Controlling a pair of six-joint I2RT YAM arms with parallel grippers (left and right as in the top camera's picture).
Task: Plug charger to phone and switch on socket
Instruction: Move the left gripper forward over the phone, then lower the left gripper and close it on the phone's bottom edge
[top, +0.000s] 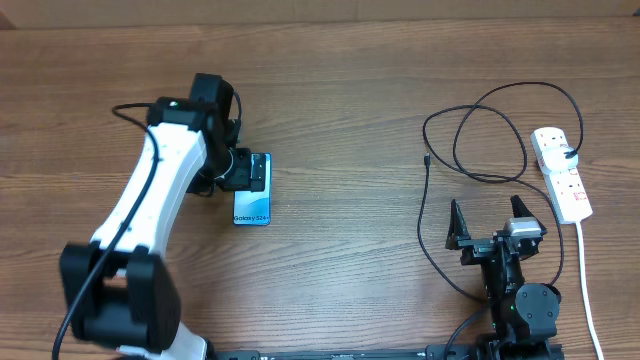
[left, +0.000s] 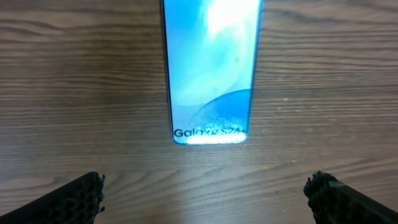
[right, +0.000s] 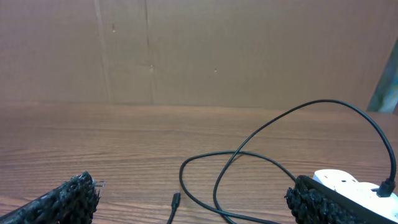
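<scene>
Hovering over phone (top: 253, 203) at table left, left gripper (top: 243, 170) stood wide, empty. Right gripper (top: 488, 222) was wide, empty, beside charger (top: 425, 185) loops. Charger sat plugged into socket (top: 562, 175), far right.

The phone (top: 252, 190) has a light blue screen; the charger (right: 329, 101) is black, the socket (top: 562, 172) white with red switches, the surface (top: 350, 100) brown wood-grain.
</scene>
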